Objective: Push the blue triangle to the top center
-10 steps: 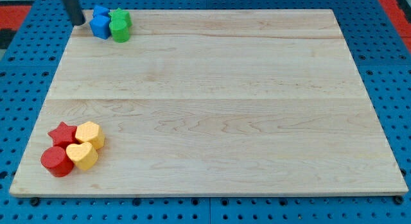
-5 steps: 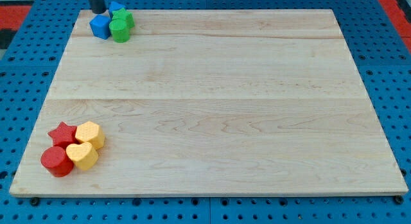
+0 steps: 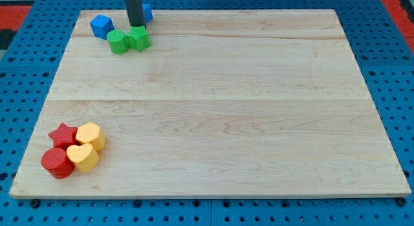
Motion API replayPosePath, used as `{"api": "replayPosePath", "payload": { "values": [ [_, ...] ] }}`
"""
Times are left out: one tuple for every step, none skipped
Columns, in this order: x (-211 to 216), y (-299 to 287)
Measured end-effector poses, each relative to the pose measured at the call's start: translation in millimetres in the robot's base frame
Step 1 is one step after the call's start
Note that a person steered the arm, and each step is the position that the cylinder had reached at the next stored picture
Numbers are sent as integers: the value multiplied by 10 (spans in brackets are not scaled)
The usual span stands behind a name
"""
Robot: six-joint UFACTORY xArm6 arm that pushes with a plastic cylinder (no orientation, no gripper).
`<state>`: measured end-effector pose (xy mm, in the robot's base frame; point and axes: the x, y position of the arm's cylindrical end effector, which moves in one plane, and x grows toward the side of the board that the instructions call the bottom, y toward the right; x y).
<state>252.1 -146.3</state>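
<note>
Barely begun: my tip [image 3: 136, 24] (a bare rod, no claw) sits in the upper left of the frame, touching the blue triangle [image 3: 147, 11], which is well left of top center.

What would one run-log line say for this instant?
my tip: left of blue triangle, touching | green blocks: just below | blue cube: top-left | goal: unmet

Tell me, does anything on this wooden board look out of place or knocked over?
Nothing is damaged or toppled. One oddity: a blue block sits at the wooden board's top edge, mostly hidden behind the dark rod, whose tip is just behind the green star. The red and yellow blocks stay neatly clustered.
</note>
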Motion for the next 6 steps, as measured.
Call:
{"api": "replayPosePath", "payload": {
  "values": [
    [-28,347],
    [-397,887],
    [-604,856],
    [-596,756],
    [-599,653],
    [-602,596]
  ]
}}
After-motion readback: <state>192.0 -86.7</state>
